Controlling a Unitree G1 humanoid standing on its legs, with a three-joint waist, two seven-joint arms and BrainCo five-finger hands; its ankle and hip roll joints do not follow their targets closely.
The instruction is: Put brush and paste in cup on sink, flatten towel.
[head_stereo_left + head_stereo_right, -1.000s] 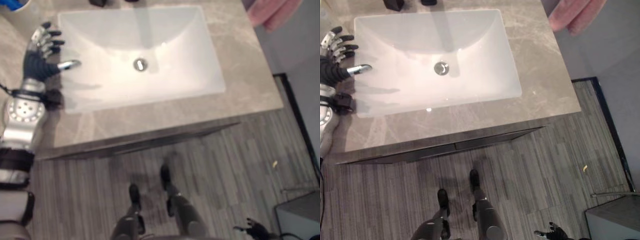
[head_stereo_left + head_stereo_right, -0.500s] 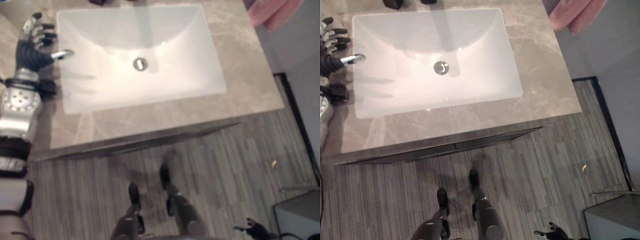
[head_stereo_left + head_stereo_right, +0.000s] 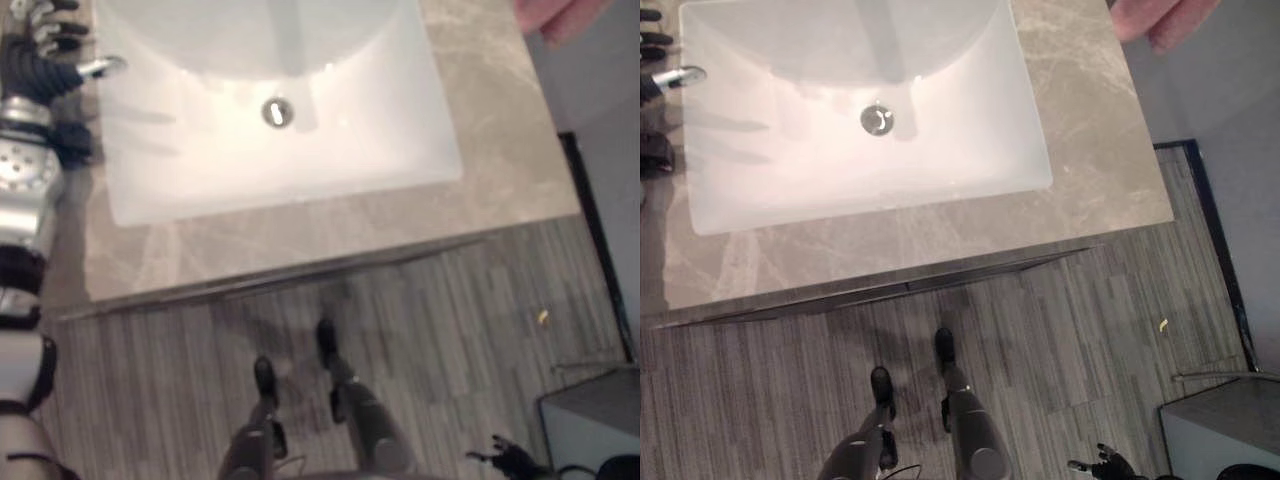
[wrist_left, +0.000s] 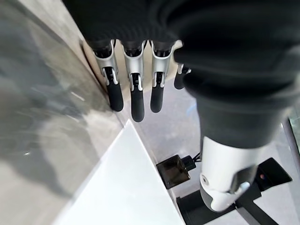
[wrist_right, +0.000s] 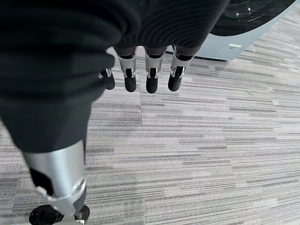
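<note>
My left hand point(image 3: 38, 68) is open and empty above the marble counter point(image 3: 480, 130), beside the far left corner of the white sink point(image 3: 200, 180). In the left wrist view its fingers point(image 4: 136, 98) reach straight out over the counter next to the sink's corner point(image 4: 126, 187). A pink towel point(image 3: 1160, 20) hangs beyond the counter's far right corner. My right hand point(image 3: 1105, 465) hangs low at the lower right, open and empty, and its fingers point(image 5: 150, 75) point down at the floor.
The sink's drain point(image 3: 277, 112) lies at the basin's middle. A small dark bottle point(image 4: 176, 171) and a black faucet base point(image 4: 225, 206) stand behind the sink. A grey appliance point(image 3: 590, 430) stands on the striped floor at the lower right.
The camera has shifted, so the sink now lies higher in the picture. My left hand has moved left and farther away, from the sink's left rim toward its far left corner.
</note>
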